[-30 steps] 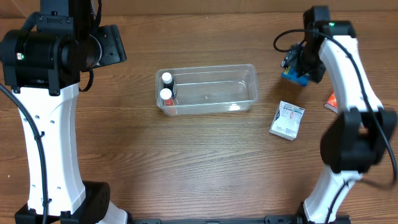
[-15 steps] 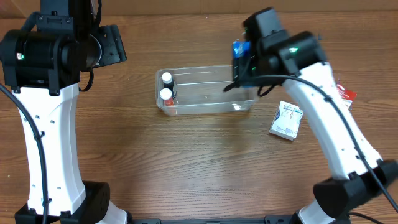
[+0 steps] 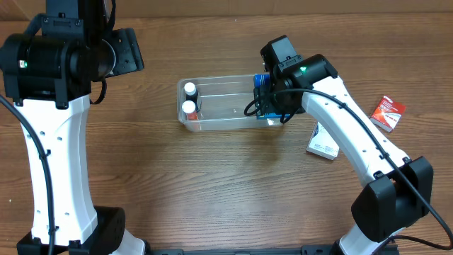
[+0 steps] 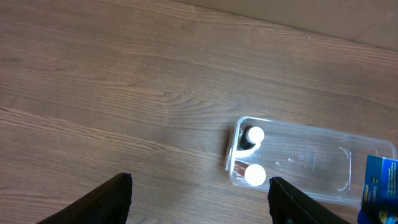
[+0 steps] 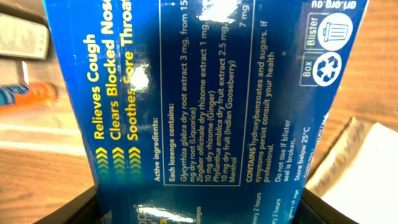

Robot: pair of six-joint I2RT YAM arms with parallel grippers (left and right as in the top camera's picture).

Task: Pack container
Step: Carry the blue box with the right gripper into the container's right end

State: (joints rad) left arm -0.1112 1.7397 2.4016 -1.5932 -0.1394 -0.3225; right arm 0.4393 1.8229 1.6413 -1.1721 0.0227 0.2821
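Observation:
The clear plastic container point(image 3: 226, 88) lies at the table's middle, with two white-capped bottles point(image 3: 189, 108) at its left end; it also shows in the left wrist view point(image 4: 298, 163). My right gripper point(image 3: 267, 99) is shut on a blue lozenge box point(image 3: 262, 81) and holds it over the container's right end. The box point(image 5: 199, 93) fills the right wrist view between the two fingers. My left gripper point(image 4: 199, 202) is open and empty, high above the table to the left of the container.
A white medicine box point(image 3: 322, 142) lies right of the container, partly under the right arm. A red packet point(image 3: 388, 112) lies at the far right. An orange tube point(image 5: 28, 93) shows inside the container in the right wrist view.
My right gripper has carried the blue box from the table's far right leftwards over the container's right end. The left arm has not moved.

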